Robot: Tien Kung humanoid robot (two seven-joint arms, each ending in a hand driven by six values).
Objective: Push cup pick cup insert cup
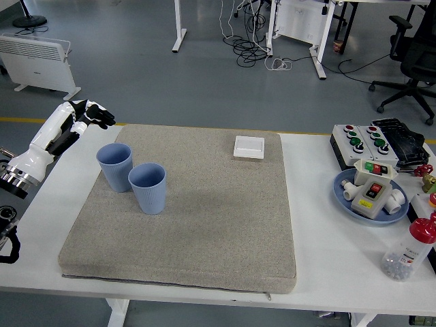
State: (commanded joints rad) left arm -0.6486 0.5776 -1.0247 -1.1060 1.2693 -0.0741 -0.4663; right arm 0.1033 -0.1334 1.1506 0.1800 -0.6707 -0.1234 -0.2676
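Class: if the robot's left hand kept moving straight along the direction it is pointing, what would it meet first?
Probably nothing: the left hand points up-right, raised high over the table's left side, left of the two blue cups. Depth is unclear.

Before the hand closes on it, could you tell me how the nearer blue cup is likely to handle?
The nearer blue cup looks empty and thin-walled, so probably light. Tall and tapering to a narrower base, it may tip if pushed high. It stands close beside the other cup, so a nudge could shift both.

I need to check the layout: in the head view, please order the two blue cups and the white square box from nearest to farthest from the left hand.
From the left hand:
1. Far-left cup, just below it.
2. Second cup, to its right.
3. White box, at the mat's far edge.
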